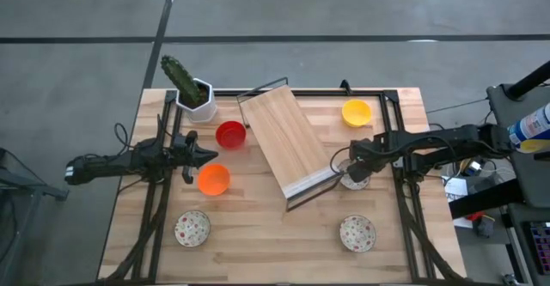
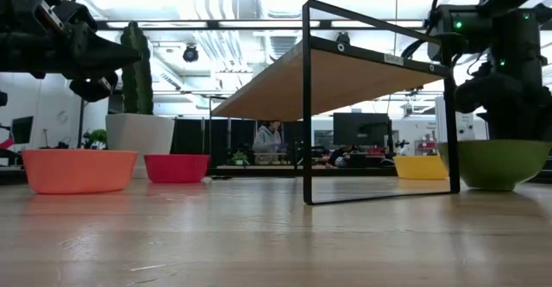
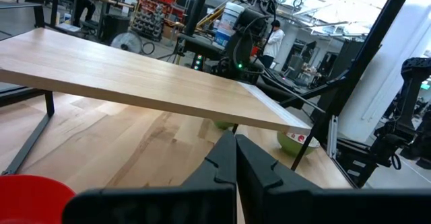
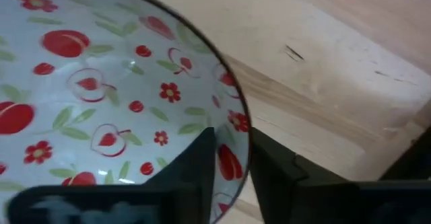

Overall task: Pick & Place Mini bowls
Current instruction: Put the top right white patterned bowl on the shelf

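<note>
The patterned mini bowl [image 4: 101, 96] stood upright, mouth up, on the table [image 1: 275, 234] near its right edge, touching or just beside the raised wooden shelf's [image 1: 288, 140] near right corner. Being round, it had no long axis. The right gripper [image 1: 354, 173] was on it: one finger [image 4: 195, 167] lay inside the rim, the other outside, narrowly set astride the wall; whether they pinched it cannot be told. The right arm was plainly the nearer. The left gripper [image 1: 191, 155], its fingers [image 3: 225, 163] pressed together and holding nothing, hung between the red bowl [image 1: 230, 135] and orange bowl [image 1: 213, 179] toward the left edge. The yellow bowl [image 1: 356, 112] sat near the far right corner; two more patterned bowls [image 1: 192, 228] stood along the near edge.
</note>
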